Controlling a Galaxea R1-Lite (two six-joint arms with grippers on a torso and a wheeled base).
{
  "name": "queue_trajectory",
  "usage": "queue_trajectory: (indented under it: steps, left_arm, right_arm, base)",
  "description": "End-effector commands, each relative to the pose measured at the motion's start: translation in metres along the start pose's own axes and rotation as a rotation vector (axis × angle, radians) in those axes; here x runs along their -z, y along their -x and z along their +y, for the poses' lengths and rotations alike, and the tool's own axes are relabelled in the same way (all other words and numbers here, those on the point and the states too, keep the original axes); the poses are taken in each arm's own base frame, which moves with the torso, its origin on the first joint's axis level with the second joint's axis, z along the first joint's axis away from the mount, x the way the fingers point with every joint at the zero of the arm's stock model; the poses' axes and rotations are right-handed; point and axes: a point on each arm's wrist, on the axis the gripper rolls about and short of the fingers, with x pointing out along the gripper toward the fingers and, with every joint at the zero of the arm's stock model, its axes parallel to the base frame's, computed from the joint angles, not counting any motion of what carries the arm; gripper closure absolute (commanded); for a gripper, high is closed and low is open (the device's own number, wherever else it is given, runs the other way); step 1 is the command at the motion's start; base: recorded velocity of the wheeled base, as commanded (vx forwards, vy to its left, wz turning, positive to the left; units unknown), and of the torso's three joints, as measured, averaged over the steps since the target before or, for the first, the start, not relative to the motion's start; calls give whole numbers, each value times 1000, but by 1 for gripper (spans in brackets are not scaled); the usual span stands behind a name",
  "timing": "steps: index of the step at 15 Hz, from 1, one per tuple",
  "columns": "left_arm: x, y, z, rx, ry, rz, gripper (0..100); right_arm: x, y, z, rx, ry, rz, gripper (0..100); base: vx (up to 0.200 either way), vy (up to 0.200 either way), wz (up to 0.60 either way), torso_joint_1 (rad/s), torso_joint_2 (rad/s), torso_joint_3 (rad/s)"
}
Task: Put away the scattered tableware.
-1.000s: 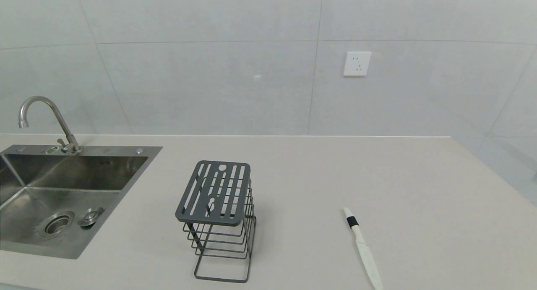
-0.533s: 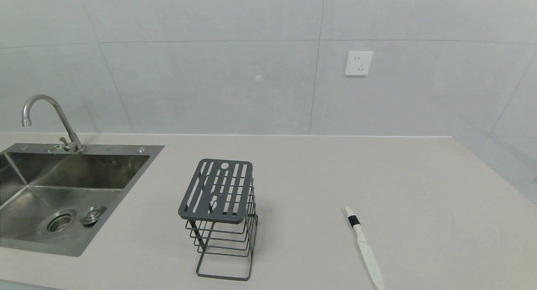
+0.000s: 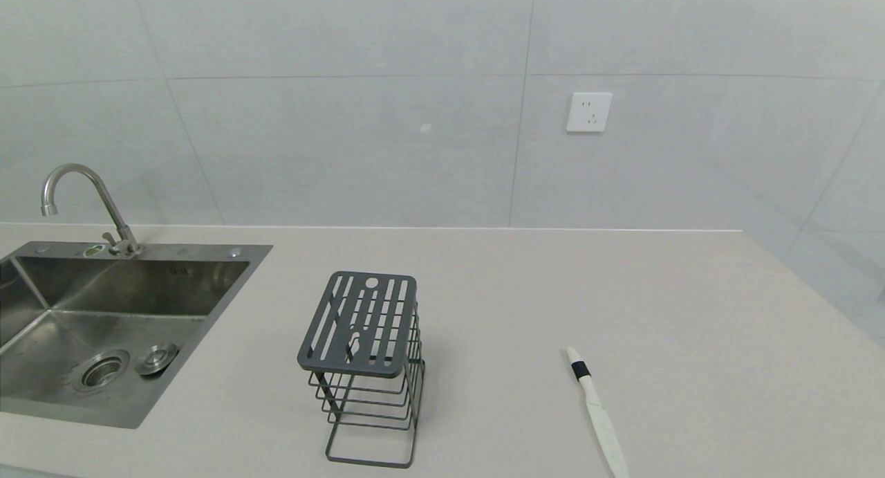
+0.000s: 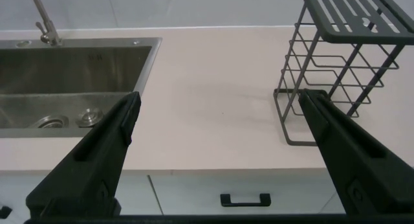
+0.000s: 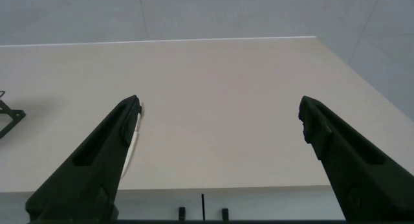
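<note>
A white knife [image 3: 597,412] with a black band on its handle lies flat on the counter at the front right; part of it also peeks out beside a finger [image 5: 134,130] in the right wrist view. A dark wire rack [image 3: 364,367] with a slotted top plate stands in the middle of the counter, also seen as the rack [image 4: 343,62] from the left wrist. My left gripper [image 4: 217,111] hangs open in front of the counter edge, between sink and rack. My right gripper [image 5: 220,111] is open too, held back from the counter's front edge, the knife off to one side.
A steel sink [image 3: 104,326] with a curved tap [image 3: 86,201] is set into the counter at the left. A tiled wall with a socket [image 3: 588,112] closes the back. The counter ends at the right [image 3: 816,305]. Drawer fronts with a black handle [image 4: 244,199] sit below the counter edge.
The whole head picture has shifted slightly down and right, so the camera moved. The knife and rack stay where they were on the counter.
</note>
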Motion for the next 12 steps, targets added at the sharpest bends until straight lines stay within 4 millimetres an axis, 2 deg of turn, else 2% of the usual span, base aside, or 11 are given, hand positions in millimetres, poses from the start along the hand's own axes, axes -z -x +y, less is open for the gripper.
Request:
queue_trajectory:
  steps: [1,7,9,11,12]
  left_arm:
    - [0,0,0,-3,-1,1,0]
    - [0,0,0,-2,-4,1,0]
    - [0,0,0,-5,1,1,0]
    - [0,0,0,-2,-5,1,0]
    - [0,0,0,-2,-5,1,0]
  right_arm:
    - [0,0,0,1,5,0,0]
    - [0,0,1,-50,40,-5,0]
    - [-22,2,2,-57,41,-215,0]
    - [-36,8,2,-90,27,-282,0]
    - [-36,8,2,-90,27,-282,0]
  base:
    - [0,0,0,0,0,0]
    - [0,0,0,0,0,0]
    - [0,0,0,0,0,0]
    - [0,0,0,0,0,0]
    - [0,0,0,0,0,0]
